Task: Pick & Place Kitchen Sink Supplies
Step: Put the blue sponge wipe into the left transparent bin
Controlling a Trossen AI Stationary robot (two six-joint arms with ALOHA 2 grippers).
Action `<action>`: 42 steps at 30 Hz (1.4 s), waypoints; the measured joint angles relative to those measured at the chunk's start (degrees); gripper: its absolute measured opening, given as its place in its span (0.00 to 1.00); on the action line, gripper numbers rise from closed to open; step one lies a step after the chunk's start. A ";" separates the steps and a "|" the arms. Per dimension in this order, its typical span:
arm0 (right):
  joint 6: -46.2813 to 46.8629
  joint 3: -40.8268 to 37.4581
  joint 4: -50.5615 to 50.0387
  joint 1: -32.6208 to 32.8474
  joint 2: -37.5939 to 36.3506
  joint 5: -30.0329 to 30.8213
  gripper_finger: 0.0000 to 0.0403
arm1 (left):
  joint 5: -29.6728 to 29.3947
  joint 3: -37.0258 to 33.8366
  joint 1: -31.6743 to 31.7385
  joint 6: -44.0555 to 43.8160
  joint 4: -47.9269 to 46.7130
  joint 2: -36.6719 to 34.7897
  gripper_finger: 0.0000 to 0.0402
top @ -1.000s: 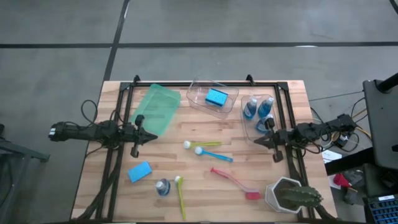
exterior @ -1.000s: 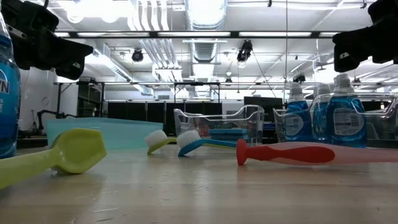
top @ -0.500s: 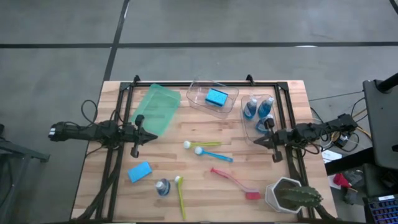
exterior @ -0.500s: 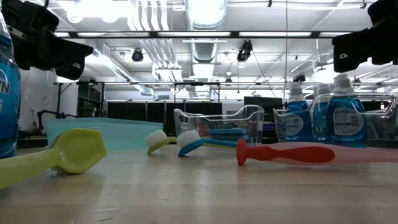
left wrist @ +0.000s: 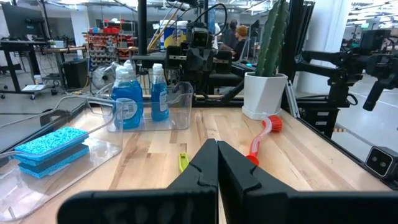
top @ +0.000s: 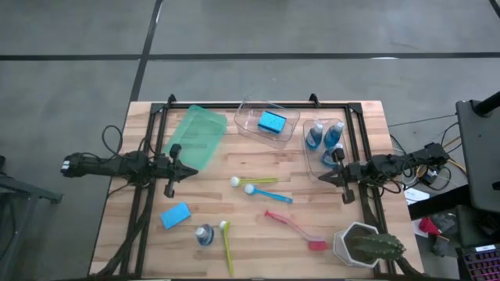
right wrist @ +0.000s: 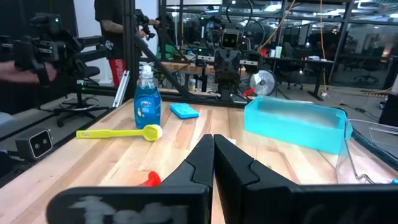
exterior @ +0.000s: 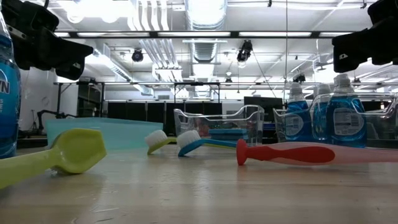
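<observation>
Tools (top: 193, 172) (top: 320, 178) closed at opposite table (top: 258, 242) edges, brushes (top: 269, 194) between

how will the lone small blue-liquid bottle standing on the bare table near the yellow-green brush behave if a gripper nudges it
The small blue-liquid bottle stands upright, tall and narrow, so it will probably tip rather than slide. It looks nearly full, so likely heavy for its size. Its smooth plastic may be slippery.

— What's in my bins (top: 268, 123)?
— I see one sponge (top: 272, 122) in the middle bin, three bottles (top: 323, 136) in the right bin (top: 321, 160). Brushes (top: 266, 190) lie mid-table; cactus (top: 367, 245) sits at my near right corner
</observation>
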 joint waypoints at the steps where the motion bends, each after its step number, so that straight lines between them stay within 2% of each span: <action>1: 0.00 0.00 0.00 0.00 0.00 0.00 0.02 | 0.00 0.00 0.01 0.01 0.00 0.00 0.00; 17: 0.01 -0.02 0.02 0.00 0.01 -0.02 0.02 | -0.03 0.00 0.01 0.13 0.09 0.00 0.00; 21: 0.01 -0.04 0.02 0.00 0.01 -0.04 0.02 | -0.11 0.00 0.01 -0.77 3.80 0.04 0.00; 23: 0.00 -0.04 0.02 0.01 0.01 -0.04 0.02 | -0.03 0.00 0.00 -4.82 7.16 0.04 0.00; 25: 0.01 -0.04 0.04 0.00 0.01 -0.03 0.02 | 0.81 0.00 -0.03 -15.33 9.66 0.00 0.00; 27: 0.01 -0.04 0.04 0.02 0.03 -0.04 0.02 | 0.87 0.00 -0.03 -20.71 10.62 0.00 0.00; 30: 0.01 -0.04 0.04 0.02 0.03 -0.04 0.02 | -2.81 0.00 0.03 -19.67 10.60 0.00 0.00; 35: 0.01 -0.04 0.04 0.02 0.01 -0.04 0.02 | -8.25 0.00 0.03 -29.61 12.28 0.00 0.00; 38: 0.01 -0.04 0.04 0.02 0.01 -0.04 0.02 | -13.37 0.69 0.06 -30.97 12.88 -0.01 0.00; 42: 0.00 -0.04 0.04 0.02 0.01 -0.04 0.02 | -14.05 2.15 0.06 -32.86 13.46 0.02 0.00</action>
